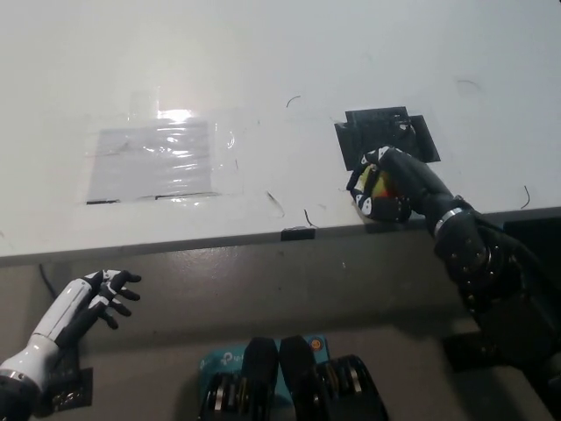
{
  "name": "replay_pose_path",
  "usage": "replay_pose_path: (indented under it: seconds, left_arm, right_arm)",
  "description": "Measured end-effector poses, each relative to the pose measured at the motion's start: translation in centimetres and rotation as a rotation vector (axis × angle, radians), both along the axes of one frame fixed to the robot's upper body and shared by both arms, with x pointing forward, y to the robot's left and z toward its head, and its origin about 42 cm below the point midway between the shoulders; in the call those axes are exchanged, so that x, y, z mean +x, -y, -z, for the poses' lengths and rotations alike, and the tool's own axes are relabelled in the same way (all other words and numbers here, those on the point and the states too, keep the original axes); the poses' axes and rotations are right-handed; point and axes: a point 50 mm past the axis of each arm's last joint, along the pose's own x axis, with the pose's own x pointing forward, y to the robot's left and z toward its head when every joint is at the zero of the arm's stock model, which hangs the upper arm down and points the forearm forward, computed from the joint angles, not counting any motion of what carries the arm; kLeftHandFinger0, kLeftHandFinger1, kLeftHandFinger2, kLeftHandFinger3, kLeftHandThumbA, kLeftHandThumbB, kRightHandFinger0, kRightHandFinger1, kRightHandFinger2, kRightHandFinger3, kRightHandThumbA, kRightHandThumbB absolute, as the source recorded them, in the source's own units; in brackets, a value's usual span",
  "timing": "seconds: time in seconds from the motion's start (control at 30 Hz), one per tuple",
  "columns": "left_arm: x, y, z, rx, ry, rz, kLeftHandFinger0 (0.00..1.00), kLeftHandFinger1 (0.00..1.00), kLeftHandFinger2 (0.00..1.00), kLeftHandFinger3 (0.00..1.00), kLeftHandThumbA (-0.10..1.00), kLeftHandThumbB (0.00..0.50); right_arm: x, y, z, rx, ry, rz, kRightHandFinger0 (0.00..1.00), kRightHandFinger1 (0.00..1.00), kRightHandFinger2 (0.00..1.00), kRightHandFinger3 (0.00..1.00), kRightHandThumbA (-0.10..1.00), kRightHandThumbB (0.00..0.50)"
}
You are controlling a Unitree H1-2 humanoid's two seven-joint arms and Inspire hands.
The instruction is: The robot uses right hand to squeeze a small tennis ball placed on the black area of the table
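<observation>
The small yellow and red tennis ball (375, 185) lies on the white table (263, 70) just in front of the black taped patch (384, 133), near the table's front edge. My black right hand (390, 184) is wrapped around it, fingers curled over its top and sides, so only a sliver of yellow and red shows. The black forearm runs off to the lower right. Below the table's edge at the lower left, my white left hand (88, 303) rests with its dark fingers spread, holding nothing.
A shiny clear-taped rectangle (156, 160) covers the table's left middle. A small black tab (298, 233) sits on the front edge. Thin dark scratches mark the surface between the two patches.
</observation>
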Motion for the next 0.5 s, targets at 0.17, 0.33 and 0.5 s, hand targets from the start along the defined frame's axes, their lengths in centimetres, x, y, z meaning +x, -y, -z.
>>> replay_pose_path:
  seconds: [0.17, 0.33, 0.5]
  left_arm:
    - [-0.04, -0.07, 0.01, -0.003, -0.001, -0.003, 0.46, 0.5, 0.58, 0.67, 0.92, 0.05]
    - [-0.18, -0.14, 0.14, -0.003, -0.005, -0.004, 0.46, 0.5, 0.58, 0.67, 0.91, 0.047]
    - [-0.26, -0.14, 0.22, -0.003, -0.007, -0.004, 0.47, 0.5, 0.59, 0.67, 0.9, 0.007]
  right_arm:
    - [0.07, 0.0, -0.13, 0.018, 0.01, 0.017, 1.0, 1.0, 1.0, 1.0, 0.49, 0.459]
    - [-0.11, 0.41, -0.03, 0.04, 0.016, 0.022, 1.0, 1.0, 1.0, 1.0, 0.48, 0.459]
    - [-0.59, 0.13, -0.65, 0.053, 0.038, 0.002, 1.0, 1.0, 1.0, 1.0, 0.47, 0.441]
